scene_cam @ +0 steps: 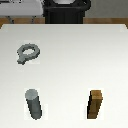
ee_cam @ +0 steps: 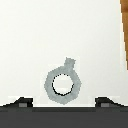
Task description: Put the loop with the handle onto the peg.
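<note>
The loop with the handle is a flat grey ring lying on the white table toward the exterior view's left, its stubby tab pointing to the near left. The peg, an upright grey cylinder, stands nearer the front on the same side, well apart from the loop. Part of the gripper shows at the top left of the exterior view. In the wrist view the loop lies flat on the table, and my gripper hangs above it, open, with one dark fingertip on each side and nothing held.
A brown wooden block stands upright at the front, toward the exterior view's right. The robot's black base sits beyond the table's far edge. A brown strip shows past the table edge in the wrist view.
</note>
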Controlling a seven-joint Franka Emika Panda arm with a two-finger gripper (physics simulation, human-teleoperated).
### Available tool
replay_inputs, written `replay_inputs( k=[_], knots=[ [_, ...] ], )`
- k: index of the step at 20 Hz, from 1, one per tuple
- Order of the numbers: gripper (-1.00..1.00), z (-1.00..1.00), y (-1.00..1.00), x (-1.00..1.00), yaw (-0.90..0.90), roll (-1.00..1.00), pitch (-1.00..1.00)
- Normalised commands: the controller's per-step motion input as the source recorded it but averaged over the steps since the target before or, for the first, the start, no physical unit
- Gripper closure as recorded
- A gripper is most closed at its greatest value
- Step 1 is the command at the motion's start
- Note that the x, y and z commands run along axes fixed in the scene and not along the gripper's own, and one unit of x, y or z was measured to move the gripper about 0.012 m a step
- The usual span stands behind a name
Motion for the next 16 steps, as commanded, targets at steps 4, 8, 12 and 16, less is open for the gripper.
replay_inputs(
  k=[4,8,12,16],
  knots=[
    [-1.0,0.0,0.0,0.0,-0.37,0.0,0.0],
    [-1.0,0.0,0.0,0.0,-0.71,0.0,0.0],
    [-1.0,0.0,0.0,0.25,0.0,0.0,0.0],
    [-1.0,0.0,0.0,1.0,0.0,0.0,0.0]
  ],
)
